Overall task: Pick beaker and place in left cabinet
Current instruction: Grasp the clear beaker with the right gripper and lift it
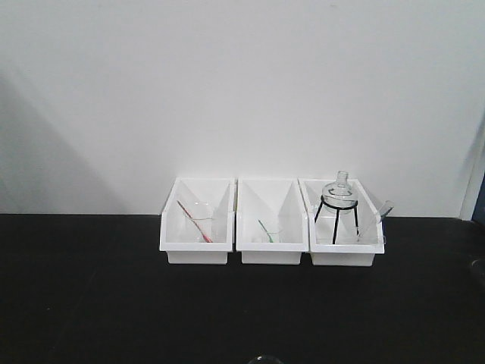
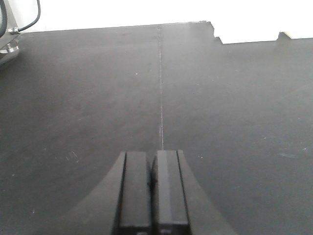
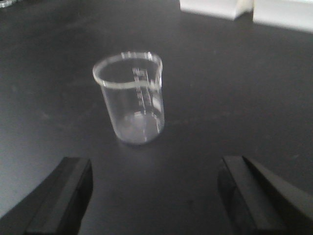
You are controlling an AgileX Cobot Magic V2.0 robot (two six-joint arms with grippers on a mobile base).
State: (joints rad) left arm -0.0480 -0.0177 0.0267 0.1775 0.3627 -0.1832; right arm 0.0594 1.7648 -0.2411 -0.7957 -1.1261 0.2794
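A matte black table (image 1: 91, 303) carries three white bins (image 1: 270, 254), set side by side along its far edge. Nearer, well apart from them, a small clear beaker (image 3: 131, 98) stands upright on the bare top.

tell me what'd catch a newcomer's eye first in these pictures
The clear beaker stands upright on the black table, straight ahead of the open right gripper, which is not touching it. At the table's far edge, against the white wall, three white bins sit in a row, the rightmost holding a glass flask on a black tripod. The left gripper is shut, low over the tabletop.
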